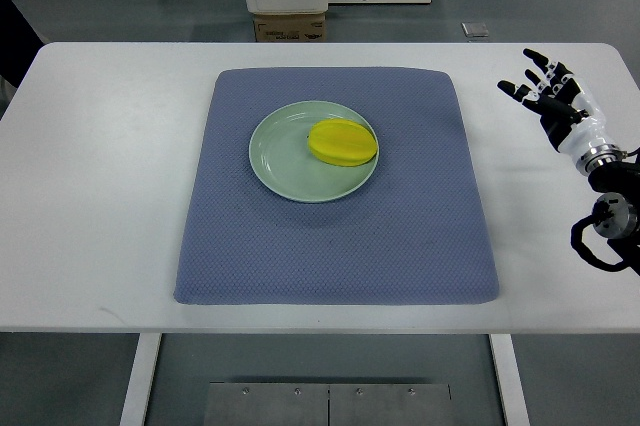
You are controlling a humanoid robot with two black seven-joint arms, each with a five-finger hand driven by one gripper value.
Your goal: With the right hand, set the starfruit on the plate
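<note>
Starfruit (pixel 343 142): you have a smooth, glossy yellow piece, rounded and oblong from above, with a faint ridge along its top. It lies on the plate, toward the right side, its edge reaching the rim there.
Plate (pixel 280 161): round, pale green, shallow, with a plain matte glaze. It holds the starfruit and nothing else.
Mat (pixel 330 256): blue-grey fabric with a fine dimpled weave and rounded corners, wider at the near edge. The plate sits on its far half, about centred left to right.
Table (pixel 100 196): flat white top with a smooth finish; it carries the mat.
Right hand (pixel 545 89): you see black jointed fingers with pale tips on a white wrist, spread apart and holding nothing. It hovers over the bare table, well apart from the plate, off the mat's far right corner.
</note>
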